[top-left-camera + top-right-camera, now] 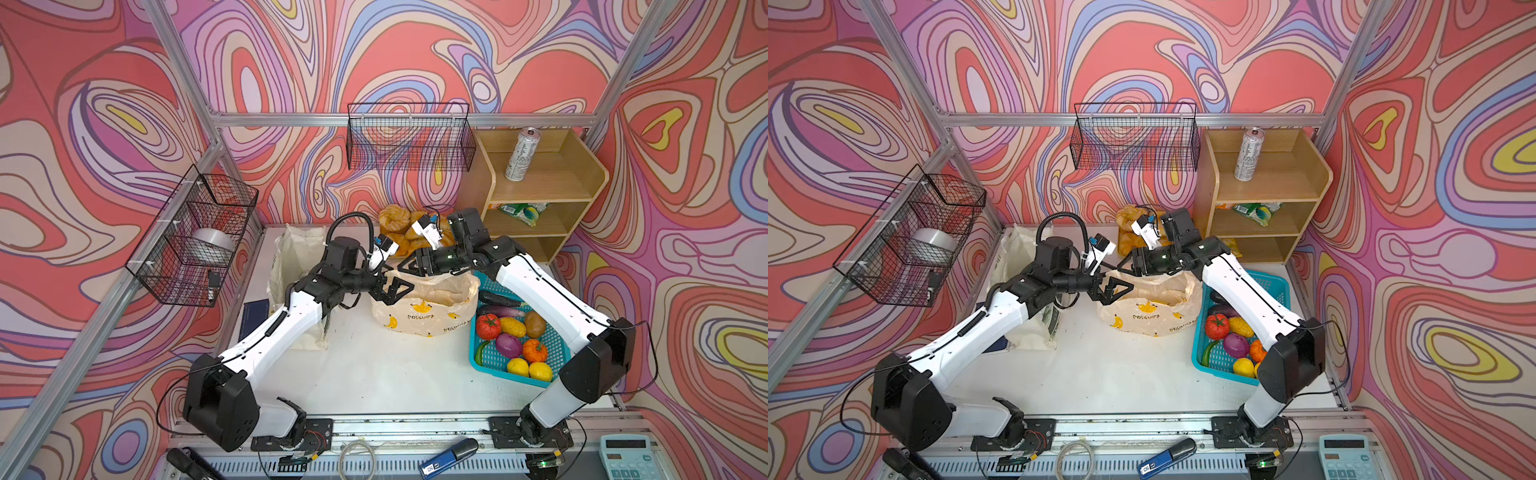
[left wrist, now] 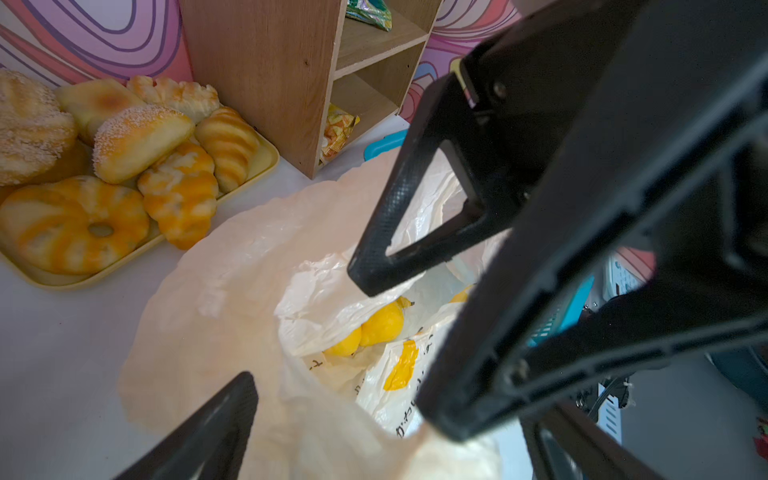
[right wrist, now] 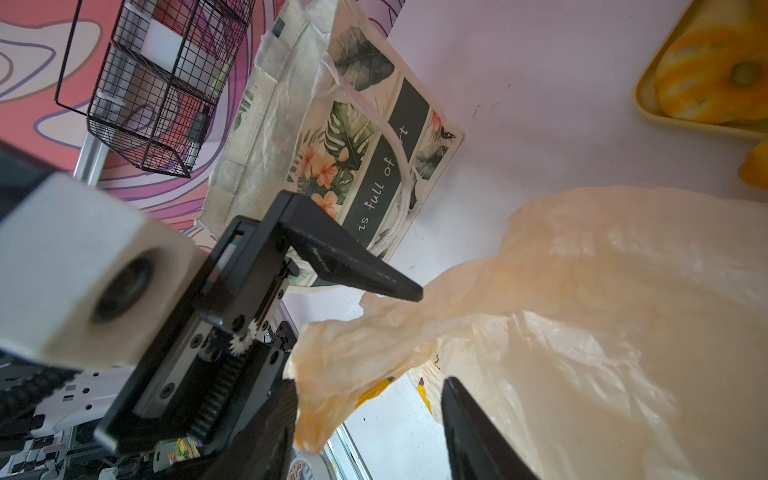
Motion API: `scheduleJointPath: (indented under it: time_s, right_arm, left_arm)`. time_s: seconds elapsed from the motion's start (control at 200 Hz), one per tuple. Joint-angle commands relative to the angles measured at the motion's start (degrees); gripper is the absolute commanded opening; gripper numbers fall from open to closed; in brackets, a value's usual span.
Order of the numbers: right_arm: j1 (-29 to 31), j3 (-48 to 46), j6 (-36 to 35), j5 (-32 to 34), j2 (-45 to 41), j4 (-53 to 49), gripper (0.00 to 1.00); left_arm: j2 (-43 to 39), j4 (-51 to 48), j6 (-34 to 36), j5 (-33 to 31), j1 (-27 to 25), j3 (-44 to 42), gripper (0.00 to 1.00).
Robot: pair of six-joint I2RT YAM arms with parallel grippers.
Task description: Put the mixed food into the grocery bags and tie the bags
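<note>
Jaws on your left gripper (image 1: 397,286) are standing wide open at the 9 o'clock rim of the mid-table banana-print bag (image 1: 432,316), while your right gripper (image 1: 409,266) is hovering open at its 11 o'clock edge, plastic lying in the gap. Two lemons (image 2: 374,328) are sitting in the teal basket.

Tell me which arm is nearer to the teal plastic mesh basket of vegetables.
Right. The right arm reaches its white forearm over the back part of the teal plastic mesh basket. The left arm works across the table, beyond the cream banana-print plastic bag.
</note>
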Motion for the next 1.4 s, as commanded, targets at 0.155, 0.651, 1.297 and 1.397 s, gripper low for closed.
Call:
scheduleJointPath:
  time_s: [0.155,0.651,1.297,1.397]
  right_arm:
    - [0.2,2.4,1.0,2.2,1.0,0.7,0.59]
    - [-1.3,11.2,0.6,8.2,0.4,-3.4,0.67]
    - [-2.4,8.1,-7.3,32.1,-18.3,-29.3,0.74]
    - [-2.4,6.6,-7.1,30.1,-20.1,-32.4,0.74]
  left_arm:
    - [-5.4,-7.0,3.2,-1.2,1.9,-2.0,1.0]
    - [-7.4,-6.8,3.0,-5.0,3.6,0.5,0.89]
    - [-6.0,-2.6,6.9,-20.3,3.7,3.3,0.98]
    - [-4.2,-2.6,7.3,-18.3,4.0,5.1,0.93]
